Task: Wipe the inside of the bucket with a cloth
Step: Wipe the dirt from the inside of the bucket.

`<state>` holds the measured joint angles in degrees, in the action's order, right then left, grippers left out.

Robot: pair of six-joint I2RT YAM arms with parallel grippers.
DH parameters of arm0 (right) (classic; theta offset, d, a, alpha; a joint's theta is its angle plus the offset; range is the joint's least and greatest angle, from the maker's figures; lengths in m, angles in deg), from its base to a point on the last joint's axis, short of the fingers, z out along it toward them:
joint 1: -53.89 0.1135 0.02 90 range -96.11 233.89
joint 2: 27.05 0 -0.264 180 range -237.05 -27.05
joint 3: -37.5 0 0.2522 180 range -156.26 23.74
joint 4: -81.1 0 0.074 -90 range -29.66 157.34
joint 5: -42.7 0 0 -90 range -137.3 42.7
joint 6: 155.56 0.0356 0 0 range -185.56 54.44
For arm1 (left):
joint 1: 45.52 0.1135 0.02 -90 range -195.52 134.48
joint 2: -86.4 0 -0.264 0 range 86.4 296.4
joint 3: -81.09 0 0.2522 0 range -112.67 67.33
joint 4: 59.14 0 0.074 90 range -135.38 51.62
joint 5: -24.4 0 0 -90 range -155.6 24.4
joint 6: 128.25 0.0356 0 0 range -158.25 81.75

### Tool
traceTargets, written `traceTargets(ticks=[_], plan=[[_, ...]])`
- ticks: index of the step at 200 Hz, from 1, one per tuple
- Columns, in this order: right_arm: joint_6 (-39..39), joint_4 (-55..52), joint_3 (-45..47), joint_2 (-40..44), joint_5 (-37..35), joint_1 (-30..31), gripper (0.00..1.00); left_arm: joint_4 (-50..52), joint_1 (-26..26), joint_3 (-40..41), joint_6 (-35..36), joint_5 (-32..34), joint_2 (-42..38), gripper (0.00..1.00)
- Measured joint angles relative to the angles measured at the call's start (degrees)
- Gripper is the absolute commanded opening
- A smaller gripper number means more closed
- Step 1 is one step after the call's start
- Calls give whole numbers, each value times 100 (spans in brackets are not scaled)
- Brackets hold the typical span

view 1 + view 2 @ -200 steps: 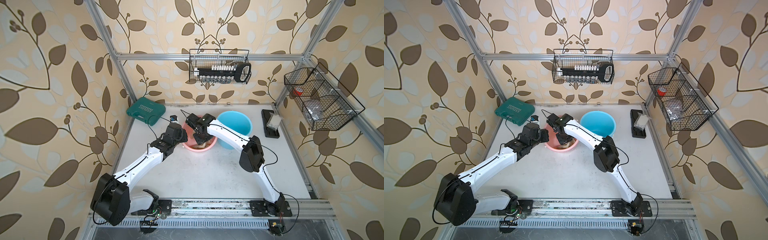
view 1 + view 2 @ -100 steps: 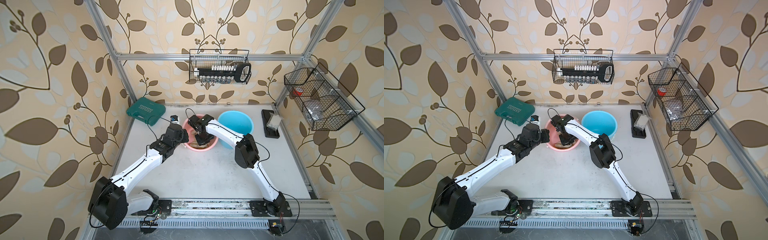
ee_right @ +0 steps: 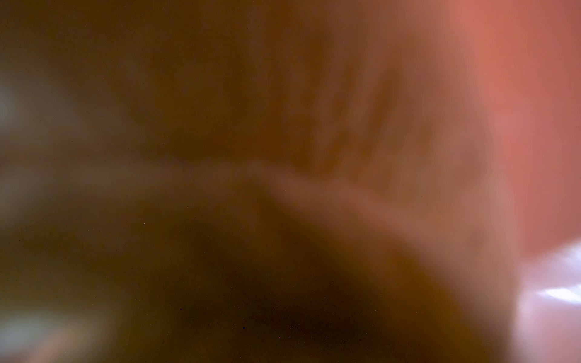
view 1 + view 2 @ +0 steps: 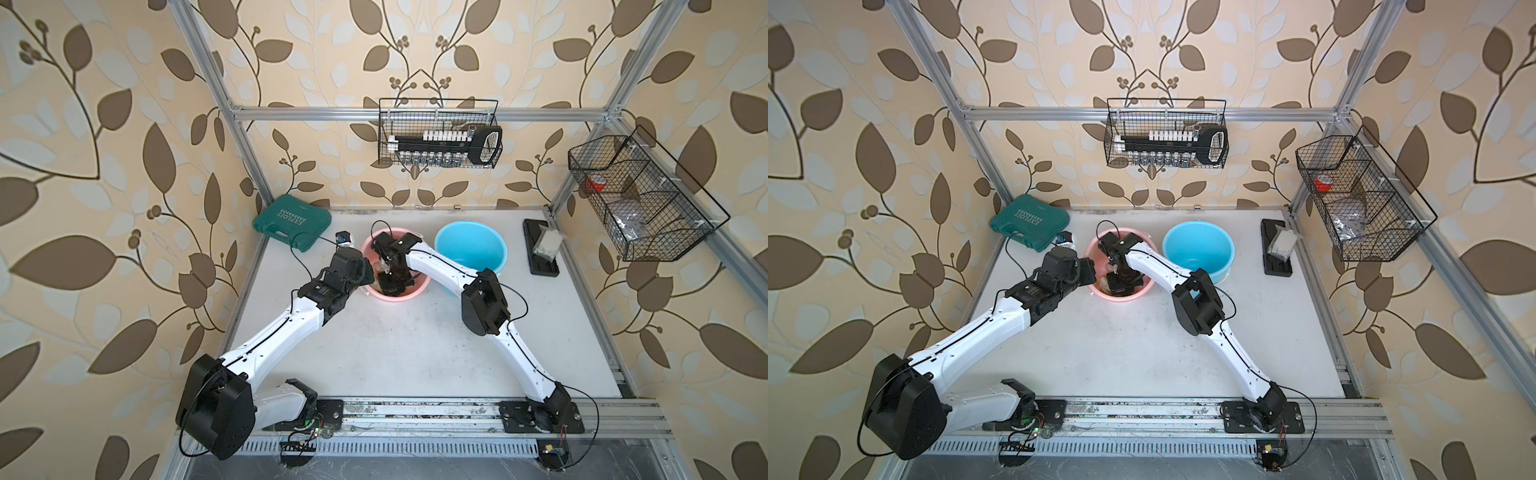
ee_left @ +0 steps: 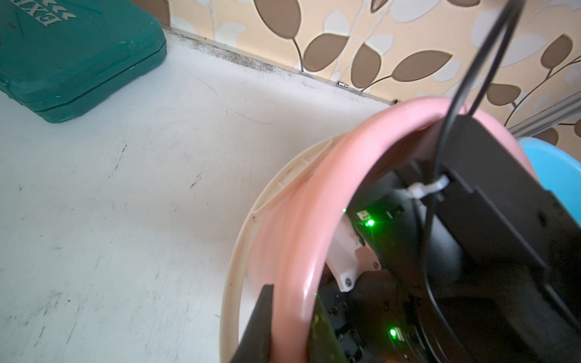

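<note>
A pink bucket (image 4: 409, 296) (image 4: 1126, 296) stands at the back middle of the table. My left gripper (image 4: 368, 276) (image 4: 1092, 271) (image 5: 292, 301) is shut on the bucket's near-left rim (image 5: 292, 251), one finger outside and one inside. My right arm reaches over the right rim and down into the bucket. Its gripper (image 4: 391, 283) (image 4: 1121, 283) is low inside, fingertips hidden. Only a pale patch of the cloth (image 4: 377, 281) (image 4: 1102, 285) shows beside it in both top views. In the right wrist view, blurred yellow-brown fabric (image 3: 345, 188) fills the frame against the pink wall (image 3: 534, 125).
A blue bucket (image 4: 471, 249) stands just right of the pink one, under my right forearm. A green tool case (image 4: 291, 220) lies at the back left, with a small blue-white item (image 4: 344, 237) beside it. A black tray (image 4: 540, 253) lies at the right edge. Wire baskets (image 4: 438, 133) hang on the walls.
My right elbow has swung a little to the left and the wrist has shifted inside the pink bucket. The left gripper has kept its hold on the rim.
</note>
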<state>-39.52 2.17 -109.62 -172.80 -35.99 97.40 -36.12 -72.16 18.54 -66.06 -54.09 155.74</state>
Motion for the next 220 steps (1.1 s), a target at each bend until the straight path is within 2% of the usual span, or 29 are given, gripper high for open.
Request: traceTargets(ticks=[39, 84, 160, 194, 220], plan=[[474, 1495, 1237, 581, 1134, -13, 0, 186, 2, -7, 31, 118, -129, 0], [1167, 2778, 2367, 1231, 2037, -96, 0, 258, -2, -2, 79, 133, -212, 0], [1622, 3259, 2612, 1563, 2605, -131, 0, 310, -2, 11, 216, 398, -221, 0], [1478, 3318, 2815, 1963, 2750, -127, 0, 321, -4, 15, 238, 415, -210, 0], [1108, 2885, 2717, 2214, 2769, -109, 0, 358, -4, 15, 236, 411, -114, 0]])
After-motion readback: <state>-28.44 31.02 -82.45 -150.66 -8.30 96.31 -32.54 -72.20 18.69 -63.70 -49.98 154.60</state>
